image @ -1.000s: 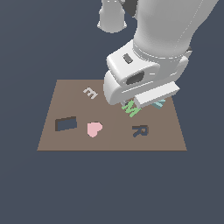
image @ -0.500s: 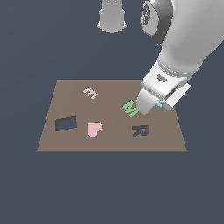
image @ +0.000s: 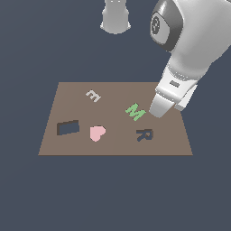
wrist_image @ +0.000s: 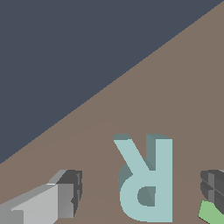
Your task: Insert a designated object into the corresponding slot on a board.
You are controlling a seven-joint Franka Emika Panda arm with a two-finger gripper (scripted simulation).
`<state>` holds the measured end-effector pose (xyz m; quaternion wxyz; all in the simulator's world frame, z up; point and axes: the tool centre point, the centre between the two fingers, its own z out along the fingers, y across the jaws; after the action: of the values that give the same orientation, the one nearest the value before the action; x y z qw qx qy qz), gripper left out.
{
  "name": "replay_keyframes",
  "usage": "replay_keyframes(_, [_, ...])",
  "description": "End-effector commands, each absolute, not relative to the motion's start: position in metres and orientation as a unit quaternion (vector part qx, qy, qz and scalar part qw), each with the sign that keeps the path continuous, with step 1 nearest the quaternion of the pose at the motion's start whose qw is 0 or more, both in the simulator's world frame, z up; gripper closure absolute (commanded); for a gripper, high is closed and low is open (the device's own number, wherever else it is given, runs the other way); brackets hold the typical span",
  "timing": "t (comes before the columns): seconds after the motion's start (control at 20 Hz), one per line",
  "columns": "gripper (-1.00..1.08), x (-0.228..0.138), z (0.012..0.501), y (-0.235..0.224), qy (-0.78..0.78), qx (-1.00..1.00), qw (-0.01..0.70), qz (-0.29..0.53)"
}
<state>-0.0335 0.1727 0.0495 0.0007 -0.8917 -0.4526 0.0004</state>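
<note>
The teal letter R (wrist_image: 146, 179) lies flat on the brown board (wrist_image: 183, 87) in the wrist view, between my two fingers (wrist_image: 65, 192), apart from both. My gripper (wrist_image: 141, 189) is open around it. In the exterior view the gripper (image: 158, 110) sits low over the board (image: 113, 144) near its far right side, and the arm hides the teal R. The dark R-shaped slot (image: 144, 134) is just in front of the gripper, empty.
A green letter M (image: 135, 112) lies close to the gripper on the exterior view's left; its corner shows in the wrist view (wrist_image: 210, 212). A pink heart (image: 97, 133), a dark rectangular recess (image: 68, 127) and a light grey letter E lie further left.
The arm has swung toward the exterior view's right, uncovering the green M. The hand now stands over the teal R, which peeked out beside it earlier.
</note>
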Motion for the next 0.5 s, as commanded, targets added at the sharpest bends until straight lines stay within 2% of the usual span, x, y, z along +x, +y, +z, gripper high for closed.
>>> replay_keyframes(0.0, [-0.92, -0.034, 0.049, 0.172, -0.454, -0.891, 0.0, 0.0])
replay_keyframes(0.45, [-0.92, -0.033, 0.036, 0.172, -0.452, -0.892, 0.0, 0.0])
